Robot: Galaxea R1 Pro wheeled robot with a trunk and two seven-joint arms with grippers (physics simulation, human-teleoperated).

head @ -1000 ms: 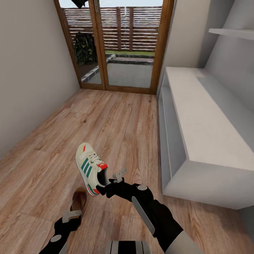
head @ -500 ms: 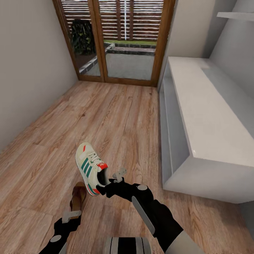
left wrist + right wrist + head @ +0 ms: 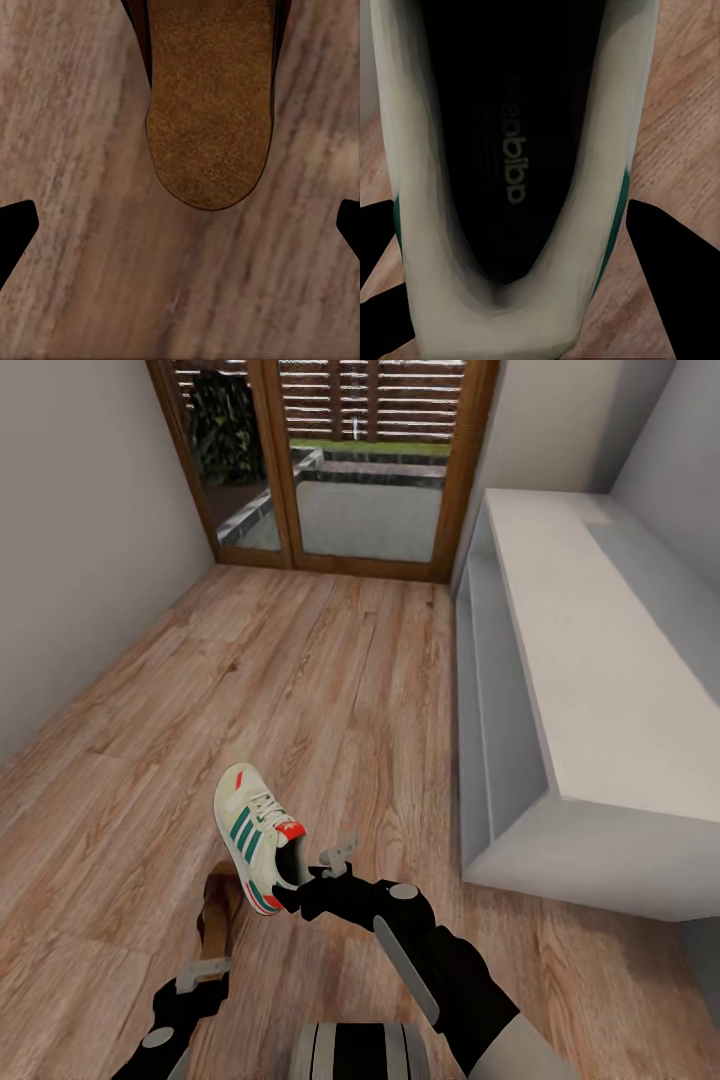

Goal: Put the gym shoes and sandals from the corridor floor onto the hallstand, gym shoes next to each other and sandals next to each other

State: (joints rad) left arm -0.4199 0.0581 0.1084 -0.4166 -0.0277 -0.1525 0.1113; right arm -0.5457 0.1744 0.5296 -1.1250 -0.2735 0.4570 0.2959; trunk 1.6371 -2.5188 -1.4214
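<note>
gym shoe | insole print: "adidas" (seen turned, letters partly dim) | no other text legible

- Head view: evenly bright and soft, with the strongest light at the glass doors, where the ground outside looks pale and washed.
- The floor shows no glare, and its wood grain is sharp nearby.
- A faint grey shadow lies along the far side of the rack top, and its open shelf slots are slightly darker.
- Straight lines lean outward towards the edges of the head view, a wide-angle stretch.
- Left wrist view: dimmer, with the floor grain smeared and soft and the sandal grainy.
- Right wrist view: the shoe is very close, its inside nearly black and its white rim blurred.
</note>
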